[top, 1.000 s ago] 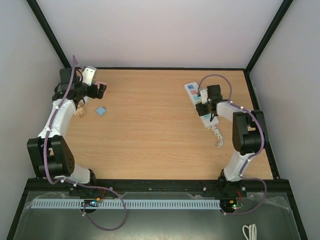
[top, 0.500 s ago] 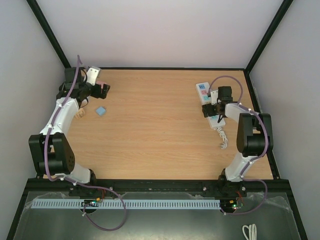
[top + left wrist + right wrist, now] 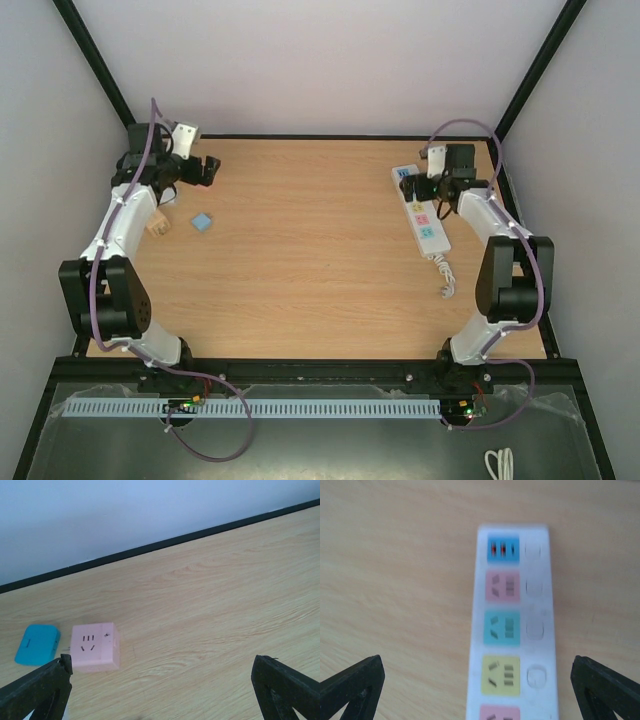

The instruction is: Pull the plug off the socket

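The socket [image 3: 424, 215] is a long white strip with pastel outlets lying at the right of the table, no plug in any outlet I see. In the right wrist view the socket [image 3: 512, 630] runs lengthwise under my right gripper [image 3: 477, 680], which stands wide open above it, touching nothing. From above, the right gripper [image 3: 431, 183] hovers over the strip's far end. A pink cube [image 3: 95, 647] with slot holes, the plug as far as I can tell, lies loose far left, below my open, empty left gripper [image 3: 161, 680]. From above, this gripper [image 3: 200, 170] hides the pink cube [image 3: 155, 228].
A small flat blue piece [image 3: 37, 644] lies beside the pink cube; from above a blue piece [image 3: 203, 221] sits on its near side. The socket's coiled white cord [image 3: 440, 275] trails toward me. Black frame rails and walls border the table on the left, far and right sides.
The right gripper slid the socket to the right, then opened, let it go and pulled back toward the far right corner. The left gripper shifted slightly and stayed open.
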Motion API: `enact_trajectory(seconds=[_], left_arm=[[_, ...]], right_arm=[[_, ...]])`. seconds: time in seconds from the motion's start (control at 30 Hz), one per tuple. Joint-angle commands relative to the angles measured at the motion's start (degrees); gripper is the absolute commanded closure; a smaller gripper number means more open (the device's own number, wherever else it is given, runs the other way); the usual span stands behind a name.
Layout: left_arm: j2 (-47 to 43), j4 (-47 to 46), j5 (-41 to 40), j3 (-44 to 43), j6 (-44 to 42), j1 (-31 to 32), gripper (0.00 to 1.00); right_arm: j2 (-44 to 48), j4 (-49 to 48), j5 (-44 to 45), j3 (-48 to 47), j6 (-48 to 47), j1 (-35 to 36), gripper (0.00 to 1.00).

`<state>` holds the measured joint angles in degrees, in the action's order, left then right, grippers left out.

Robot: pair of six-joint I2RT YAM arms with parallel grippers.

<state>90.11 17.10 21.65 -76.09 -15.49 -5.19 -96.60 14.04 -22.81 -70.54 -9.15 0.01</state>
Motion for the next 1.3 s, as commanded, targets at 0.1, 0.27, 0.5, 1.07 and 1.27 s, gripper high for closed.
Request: enact_trajectory(seconds=[0.1,0.27,0.5,1.07,1.27], left_arm=[[1.5,1.1,2.7,-0.7,5.0,-2.4,0.00],[-2.3,-3.7,1.5,7.1,5.2,-4.5,0.00],[-5.6,-9.8,-1.4,16.8,6.7,-4.6,0.00],[-5.6,-11.1,-1.0,18.1,10.5,-4.3,0.00],[-5.9,-11.2,-1.6,18.0,11.2,-3.9,0.00]], right_arm=[[4.6,-8.7,-12.3,-2.7,12.2,0.2,0.00],[7.0,-18.9,-15.5,5.5,16.9,1.8,0.01],[7.6,-23.4,-15.9,13.7,15.6,2.5,0.02],[11.6,-26.6,-14.9,17.2,15.2,2.5,0.02],[12.6,-27.1,-14.6,18.0,15.2,2.5,0.02]])
